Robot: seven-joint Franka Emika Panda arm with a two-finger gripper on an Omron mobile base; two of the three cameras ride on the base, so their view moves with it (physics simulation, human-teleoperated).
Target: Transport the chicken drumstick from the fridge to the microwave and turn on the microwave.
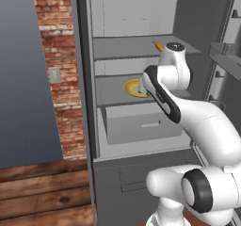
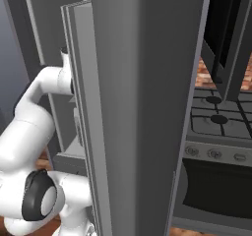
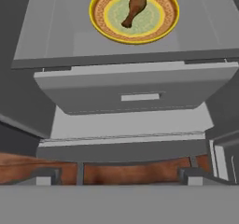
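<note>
**A:** How far is the task now, in your opinion?

**B:** It is at the beginning, I think. The fridge is open, and the chicken drumstick lies on a yellow plate. Nothing is lifted yet.

**A:** Where is the plate exactly?

**B:** On the middle shelf, above the pale drawer. In the hand view the plate is near the far part of this shelf, apart from the front edge. The drumstick lies on the middle of the plate, with the thin end toward the front edge.

**A:** And the gripper?

**B:** The gripper has the jaws wide and holds nothing. The two finger tips are at the bottom of the hand view, well apart from the plate and low in front of the drawer. In the left base view the arm reaches into the fridge in front of the shelves.

**A:** Is there something else in the fridge?

**B:** A small orange item on the upper shelf. It is not the meat.

**A:** What is left, then?

**B:** Almost all: to go to the plate, take the drumstick, carry it to the microwave above the stove, put it in, and start it.
</note>
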